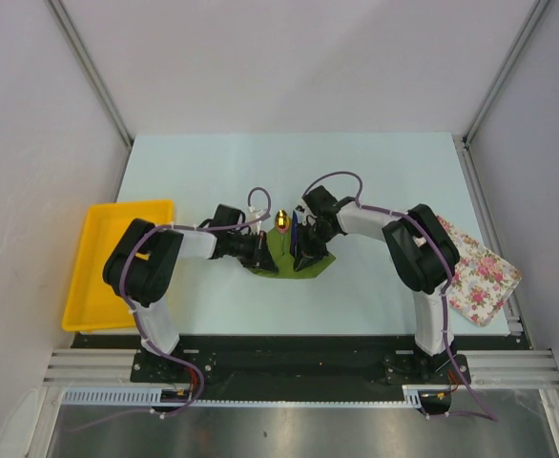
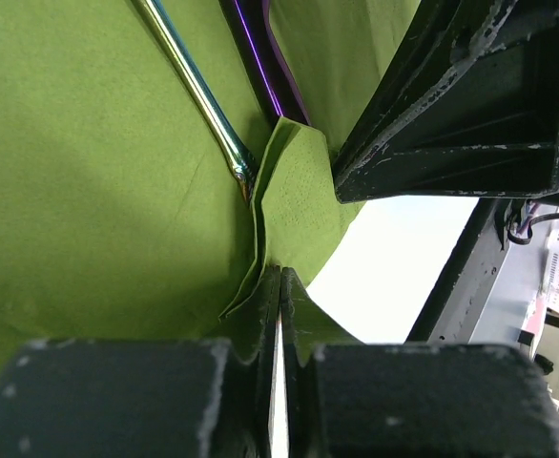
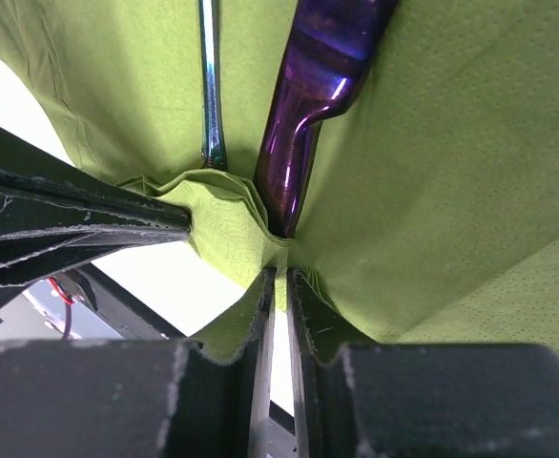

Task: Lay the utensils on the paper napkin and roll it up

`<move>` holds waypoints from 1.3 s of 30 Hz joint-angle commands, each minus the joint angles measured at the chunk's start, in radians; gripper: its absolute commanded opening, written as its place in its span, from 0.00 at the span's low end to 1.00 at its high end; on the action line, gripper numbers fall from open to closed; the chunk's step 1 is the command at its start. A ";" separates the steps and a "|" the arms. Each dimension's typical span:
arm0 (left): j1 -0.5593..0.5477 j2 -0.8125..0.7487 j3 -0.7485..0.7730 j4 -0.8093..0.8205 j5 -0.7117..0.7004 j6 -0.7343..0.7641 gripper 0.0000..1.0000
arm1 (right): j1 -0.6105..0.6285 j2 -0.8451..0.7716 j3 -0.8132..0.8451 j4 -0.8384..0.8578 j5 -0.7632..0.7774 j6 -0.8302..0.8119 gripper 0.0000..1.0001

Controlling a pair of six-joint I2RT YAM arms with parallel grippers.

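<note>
Black left end effector (image 2: pixel 279 286) and right end effector (image 3: pixel 278 281), both closed, pinch the near edge of the olive paper napkin (image 2: pixel 89 191); utensils (image 3: pixel 308 114) lie on it, at the middle of the desk (image 1: pixel 375 172). Roll both pinches away evenly, keeping the paper snug over them.

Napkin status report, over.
Left gripper shut on paper napkin edge. Right gripper shut on it too. Utensils lying on napkin, unrolled. Yellow tray, floral cloth well aside.
</note>
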 commanded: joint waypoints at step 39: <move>0.003 0.016 0.023 -0.021 -0.062 0.012 0.03 | 0.018 -0.071 -0.090 0.058 -0.012 -0.051 0.08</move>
